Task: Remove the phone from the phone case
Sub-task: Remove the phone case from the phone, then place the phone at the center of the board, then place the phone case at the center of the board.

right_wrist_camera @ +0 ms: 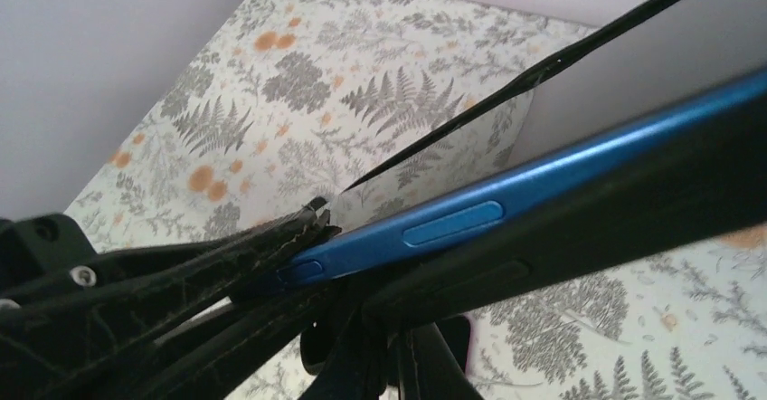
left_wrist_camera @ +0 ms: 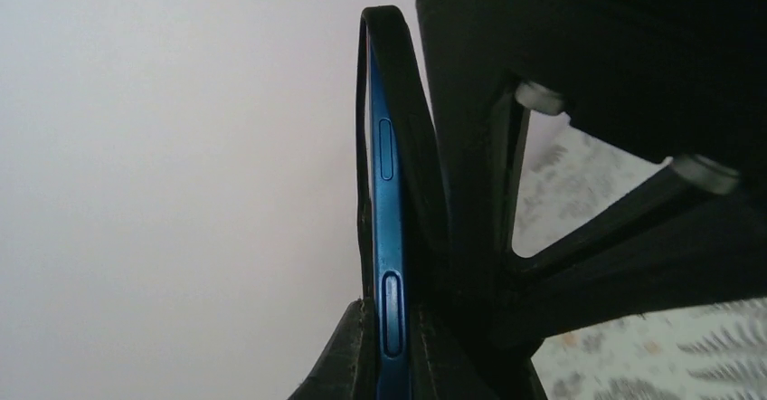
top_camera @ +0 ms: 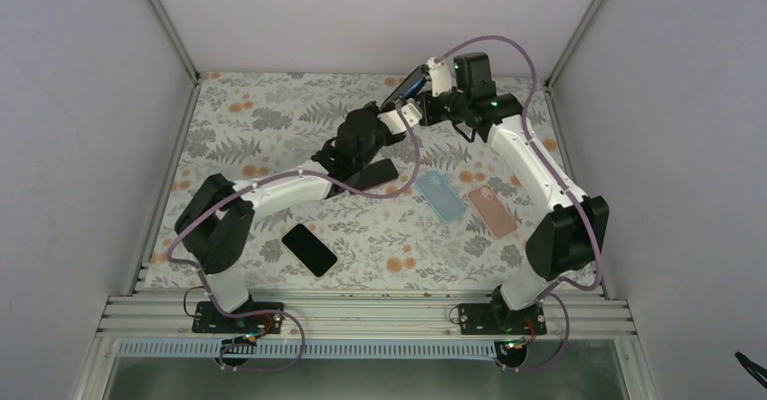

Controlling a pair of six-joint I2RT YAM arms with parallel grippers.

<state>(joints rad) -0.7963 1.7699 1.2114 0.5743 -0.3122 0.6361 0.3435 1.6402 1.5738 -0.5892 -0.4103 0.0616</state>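
A blue phone (top_camera: 412, 84) in a black case is held up in the air at the back centre of the table, between both grippers. In the left wrist view the phone's blue edge (left_wrist_camera: 387, 228) stands upright, and the black case (left_wrist_camera: 418, 147) bows away from it on the right. My left gripper (left_wrist_camera: 391, 350) is shut on the phone's lower end. In the right wrist view the blue edge (right_wrist_camera: 452, 223) lies above the black case (right_wrist_camera: 597, 205). My right gripper (right_wrist_camera: 407, 359) is shut on the case's edge from the right. In the top view the left gripper (top_camera: 396, 116) and right gripper (top_camera: 427, 92) meet.
On the floral tabletop (top_camera: 271, 119) lie a black phone (top_camera: 309, 250) at the front left, a dark flat case or phone (top_camera: 369, 177) under the left arm, a light blue case (top_camera: 439, 195) and a pink case (top_camera: 492, 211). Walls enclose three sides.
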